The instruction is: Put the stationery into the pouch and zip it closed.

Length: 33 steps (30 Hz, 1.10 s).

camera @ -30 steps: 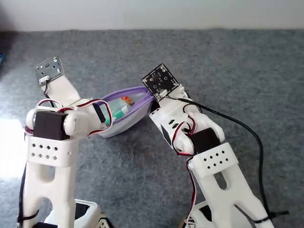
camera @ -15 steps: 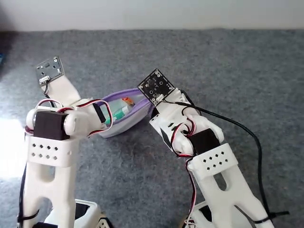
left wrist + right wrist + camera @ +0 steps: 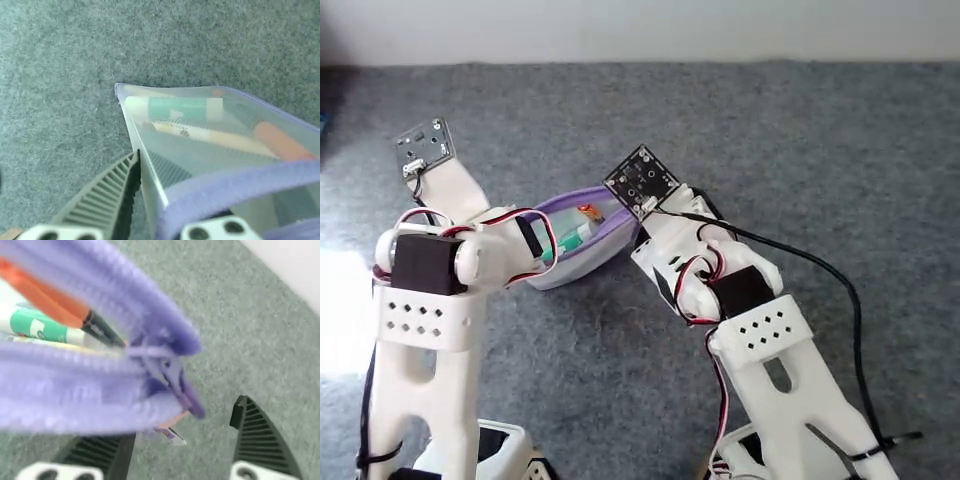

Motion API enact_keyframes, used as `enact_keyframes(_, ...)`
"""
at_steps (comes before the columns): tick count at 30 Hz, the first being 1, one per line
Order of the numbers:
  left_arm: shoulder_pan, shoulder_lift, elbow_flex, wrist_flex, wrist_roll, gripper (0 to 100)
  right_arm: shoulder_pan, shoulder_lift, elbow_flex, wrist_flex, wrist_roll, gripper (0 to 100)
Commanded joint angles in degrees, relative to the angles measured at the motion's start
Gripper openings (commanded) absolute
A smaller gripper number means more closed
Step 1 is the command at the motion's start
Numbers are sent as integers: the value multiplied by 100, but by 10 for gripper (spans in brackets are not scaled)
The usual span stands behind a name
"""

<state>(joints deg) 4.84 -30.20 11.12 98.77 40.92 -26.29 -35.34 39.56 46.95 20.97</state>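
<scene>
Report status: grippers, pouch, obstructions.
Left gripper shut on pouch edge. Right gripper open, by zipper pull. Pouch unzipped, stationery inside.

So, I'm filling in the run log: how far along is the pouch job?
Done: a green marker and an orange pen lie inside the pouch. In hand: the left gripper pinches one end of the pouch, while the right gripper sits open at the zipper pull. Left: clamp the pull and draw the zip shut; the mouth is open.
</scene>
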Motion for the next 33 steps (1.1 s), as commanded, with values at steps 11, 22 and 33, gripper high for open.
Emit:
enact_keyframes(11, -18, 35, 4, -123, 53, 12, -4, -286, -26, -13, -114, 9)
enact_keyframes(22, -18, 35, 4, -123, 44, 12, -48, -1763, -53, 716, -835, 8)
enact_keyframes(33, 35, -18, -488, 193, -501, 55, -585, -2475, -53, 1059, -1160, 8)
